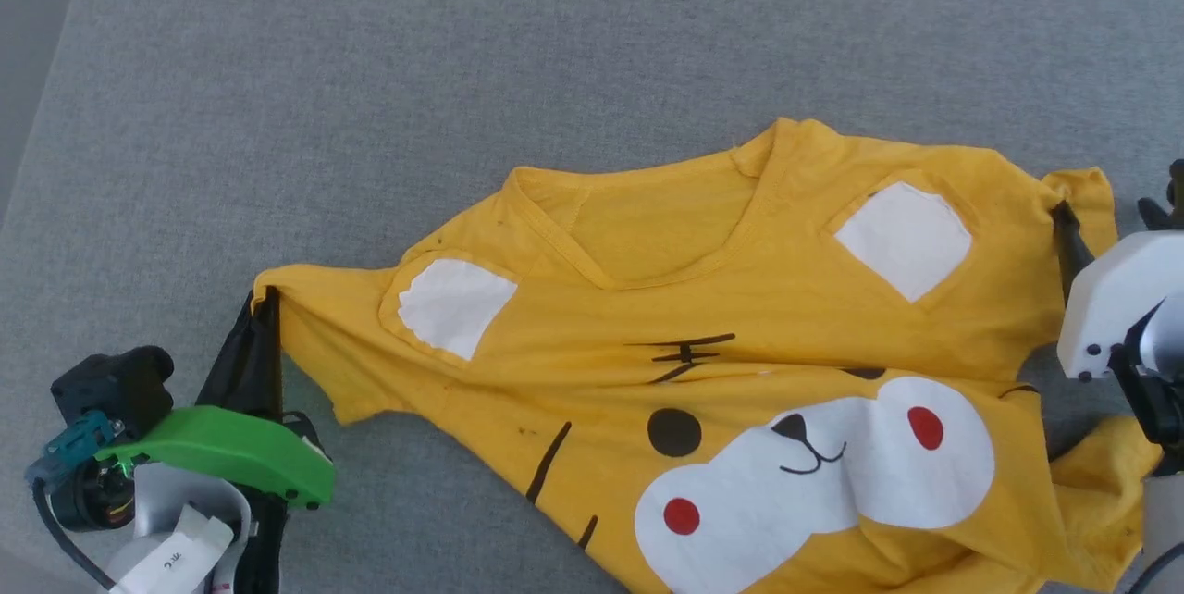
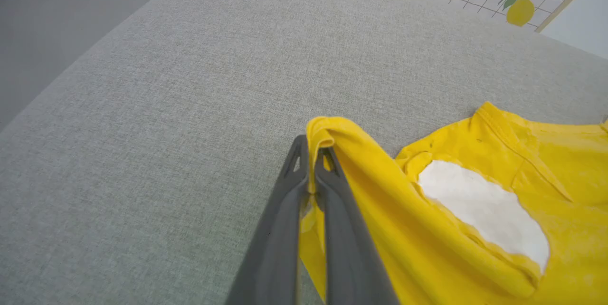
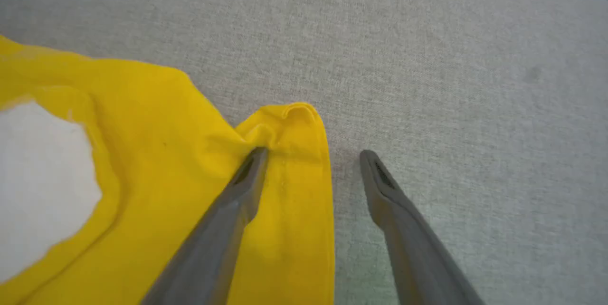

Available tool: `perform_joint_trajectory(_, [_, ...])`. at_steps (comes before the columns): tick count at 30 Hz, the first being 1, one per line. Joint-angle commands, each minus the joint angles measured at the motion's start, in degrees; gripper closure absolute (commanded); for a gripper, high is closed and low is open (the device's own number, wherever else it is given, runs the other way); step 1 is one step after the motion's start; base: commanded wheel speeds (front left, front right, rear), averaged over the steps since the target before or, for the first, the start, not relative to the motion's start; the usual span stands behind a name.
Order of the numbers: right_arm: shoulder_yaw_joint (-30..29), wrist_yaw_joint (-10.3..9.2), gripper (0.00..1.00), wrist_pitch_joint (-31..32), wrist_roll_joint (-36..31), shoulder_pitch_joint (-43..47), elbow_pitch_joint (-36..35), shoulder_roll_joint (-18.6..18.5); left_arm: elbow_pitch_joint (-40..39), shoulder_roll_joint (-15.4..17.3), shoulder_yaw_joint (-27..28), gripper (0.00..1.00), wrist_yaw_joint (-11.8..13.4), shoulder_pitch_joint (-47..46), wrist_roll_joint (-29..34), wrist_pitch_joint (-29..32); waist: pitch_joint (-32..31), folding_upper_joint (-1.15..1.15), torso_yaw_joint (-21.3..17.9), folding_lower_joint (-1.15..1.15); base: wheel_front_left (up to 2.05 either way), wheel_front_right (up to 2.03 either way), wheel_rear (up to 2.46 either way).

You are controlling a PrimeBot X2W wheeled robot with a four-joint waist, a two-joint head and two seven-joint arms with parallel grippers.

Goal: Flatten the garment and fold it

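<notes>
- Head view: the garment (image 1: 740, 316), a soft yellow T-shirt, lies print-up and wrinkled on the grey woven surface (image 1: 370, 67), toward its near right and well apart from its left edge.
- Print: two white angular ear patches (image 1: 906, 238), thin black stripes (image 1: 689, 353), and a rounded white snout (image 1: 814, 483) with red dots (image 1: 925, 427). The stitched, curved neckline (image 1: 647, 270) faces the far edge.
- Left wrist view: the left gripper (image 2: 311, 148) is clamped on the sleeve hem at the robot's left, with a thin fold pinched between its dark tapered fingers (image 2: 342, 229).
- Right wrist view: the right gripper (image 3: 313, 154) stands spread wide. One finger rests on the other sleeve's rolled hem and the other is over bare surface, so it grips nothing.
</notes>
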Motion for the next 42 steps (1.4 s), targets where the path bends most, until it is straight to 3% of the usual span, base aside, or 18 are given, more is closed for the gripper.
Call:
perform_joint_trajectory(1, [0.36, -0.09, 0.0, 0.55, 0.47, -1.17, 0.56, -0.1, -0.01, -0.08, 0.04, 1.0, -0.2, -1.03, -0.33, -0.39, 0.87, 0.0, 0.67, -0.01, 0.0, 0.0, 0.0])
perform_joint_trajectory(4, [1.15, -0.09, 0.0, 1.7, 1.33, -1.5, 2.07, -0.51, 0.23, -0.05, -0.12, 1.0, -0.18, -1.41, -0.35, -0.47, 1.19, 0.0, 0.82, -0.01, 0.0, 0.0, 0.0])
perform_joint_trajectory(5, [1.42, -0.09, 0.06, 2.03, 1.68, -1.59, 2.48, -0.56, 0.3, -0.04, -0.17, 1.0, -0.16, -1.51, -0.35, -0.47, 1.22, 0.0, 0.83, -0.01, 0.0, 0.0, 0.0])
perform_joint_trajectory(6, [1.68, -0.09, 0.57, 2.49, 2.04, -1.69, 2.98, -0.6, 0.37, -0.03, -0.22, 1.0, -0.11, -1.6, -0.33, -0.48, 1.2, 0.0, 0.8, -0.01, 0.0, 0.0, 0.0])
perform_joint_trajectory(7, [1.71, -0.09, 1.0, 2.78, 2.28, -1.82, 3.39, -0.64, 0.43, -0.01, -0.26, 1.0, -0.09, -1.66, -0.32, -0.48, 1.15, 0.0, 0.75, -0.01, 0.0, 0.0, 0.0])
perform_joint_trajectory(11, [1.37, -0.09, 1.0, 1.66, 2.61, -2.93, 4.39, -0.59, 0.73, 0.31, -0.77, 1.0, -0.32, -1.82, -0.03, -0.53, 0.21, 0.0, 0.28, -0.01, 0.0, 0.0, 0.0])
perform_joint_trajectory(17, [1.48, -0.09, 1.0, -5.26, 2.59, -4.9, 3.46, 0.57, 0.38, 1.65, -1.46, 1.0, -0.86, -4.15, 1.45, -1.07, -3.56, 0.0, -1.45, -0.01, 0.0, 0.0, 0.0])
perform_joint_trajectory(28, [5.79, -0.09, 1.0, -15.91, 5.69, -13.93, 1.21, 2.45, 1.55, 7.49, -4.59, 1.0, -4.37, -19.05, 5.73, 2.73, -14.92, 0.0, -6.31, -0.01, 0.0, 0.0, 0.0])
perform_joint_trajectory(34, [10.46, -0.09, 1.0, -16.51, 7.73, -21.47, 3.05, 1.83, 3.03, 9.71, -6.25, 1.0, -6.2, -29.52, 6.05, 7.74, -20.85, 0.0, -9.27, -0.01, 0.0, 0.0, 0.0])
perform_joint_trajectory(42, [16.14, -0.09, 1.0, -14.16, 10.81, -32.36, 6.2, -0.57, 7.66, 10.03, -7.77, 1.0, -7.68, -44.65, 3.5, 14.18, -25.54, 0.0, -11.55, -0.01, 0.0, 0.0, 0.0])
